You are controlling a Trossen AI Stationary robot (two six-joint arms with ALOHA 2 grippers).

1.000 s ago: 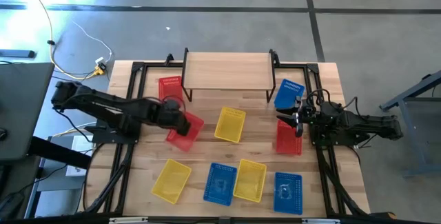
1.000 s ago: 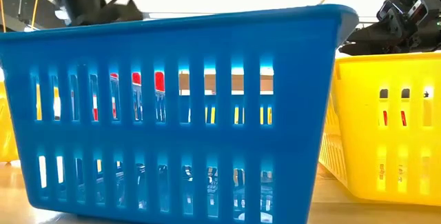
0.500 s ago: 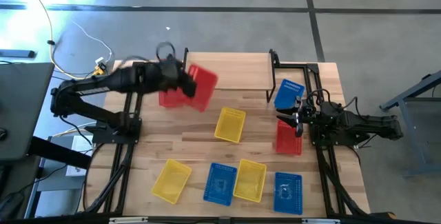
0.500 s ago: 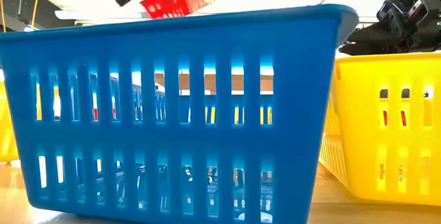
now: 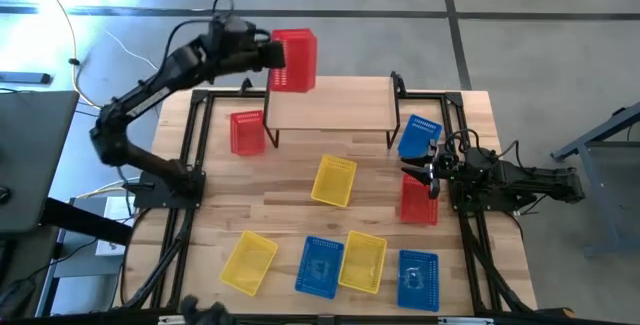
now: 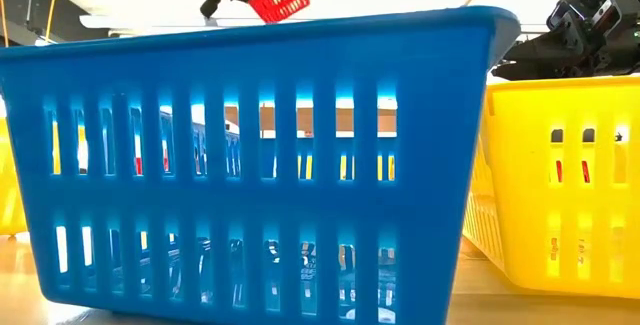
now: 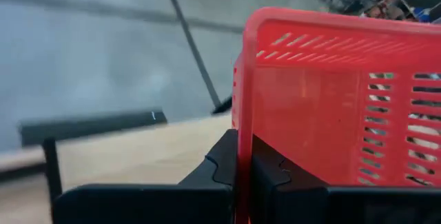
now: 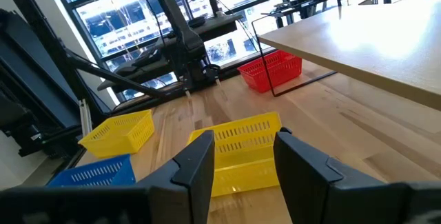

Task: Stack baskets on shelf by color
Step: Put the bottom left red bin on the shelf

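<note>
Red basket (image 5: 293, 61) first: I have it clamped by one wall in the left jaws (image 5: 266, 53), lifted high and hanging over the shelf's (image 5: 330, 103) far left corner, about eleven o'clock on the bench (image 5: 300, 220). In the left wrist view the rim sits pinched between the two dark fingers (image 7: 222, 163), so the grip looks sound. I judge this the carry step for the red pile, with nothing yet on the shelf top. Next I need to bring it lower, level it and set it flat at the left end before letting go. A second red basket (image 5: 246, 132) waits at nine o'clock of the shelf. My right jaws (image 5: 428, 174) idle at three o'clock, standing apart and empty, beside the third red basket (image 5: 419, 203).
</note>
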